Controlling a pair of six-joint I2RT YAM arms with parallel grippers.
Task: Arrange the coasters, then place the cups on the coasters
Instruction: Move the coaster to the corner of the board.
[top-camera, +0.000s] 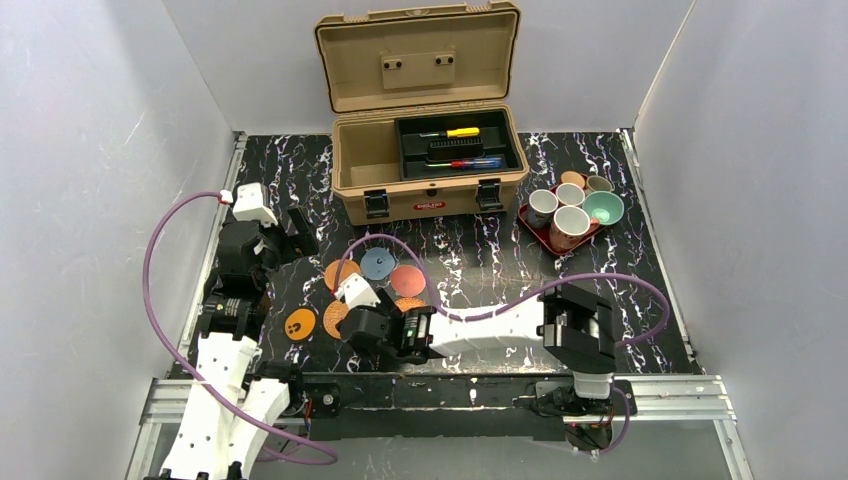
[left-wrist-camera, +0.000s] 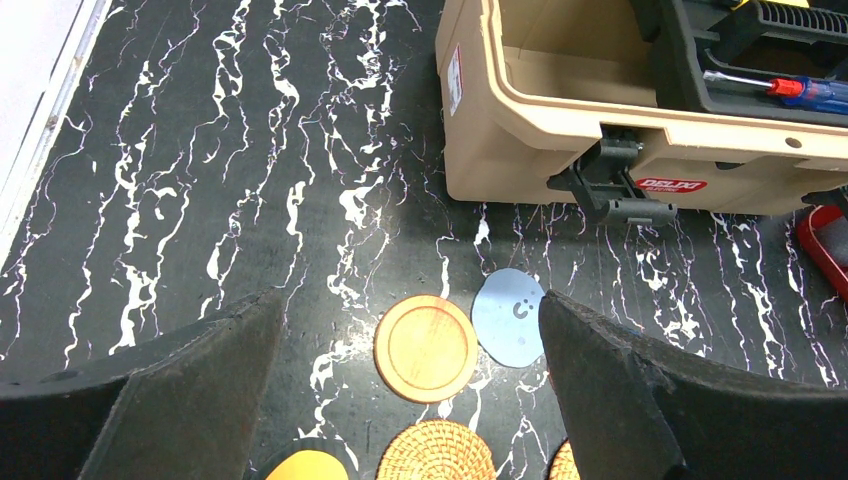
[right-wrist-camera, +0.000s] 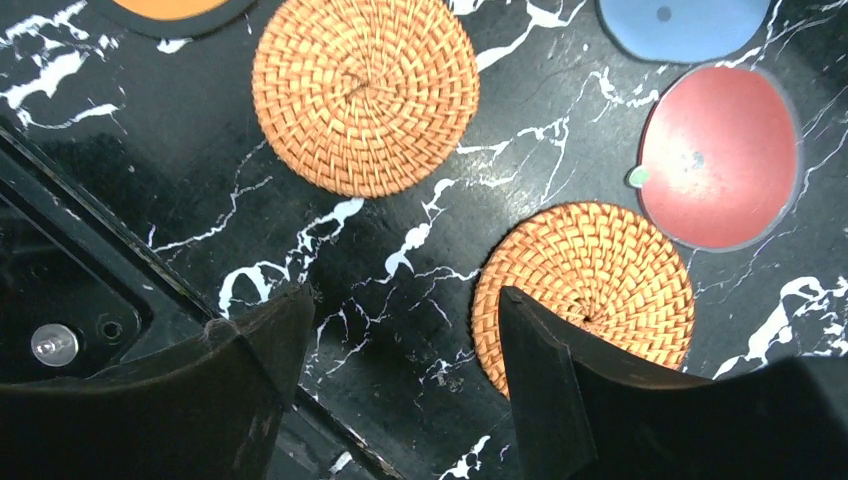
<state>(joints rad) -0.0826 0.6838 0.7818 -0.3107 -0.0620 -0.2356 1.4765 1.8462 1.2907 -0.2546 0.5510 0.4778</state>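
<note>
Six coasters lie in a loose cluster on the black marble table (top-camera: 480, 250): wooden brown (top-camera: 341, 274), blue-grey (top-camera: 378, 263), pinkish-red (top-camera: 407, 279), orange with black marks (top-camera: 300, 323) and two woven (top-camera: 335, 318), (right-wrist-camera: 600, 280). My right gripper (right-wrist-camera: 405, 300) is low over the near edge, open, bare table between its jaws. Its right finger (right-wrist-camera: 540, 370) overlaps the rim of the nearer woven coaster. My left gripper (left-wrist-camera: 407, 298) hovers wide open high over bare table, behind and to the left of the wooden coaster (left-wrist-camera: 425, 347), holding nothing. The cups (top-camera: 571, 224) stand together at the right.
A dark red tray (top-camera: 532, 226) holds the cups near the right wall. An open tan toolbox (top-camera: 425, 150) with screwdrivers stands at the back centre. The table's metal front rail (right-wrist-camera: 60, 340) runs close to my right gripper's left finger.
</note>
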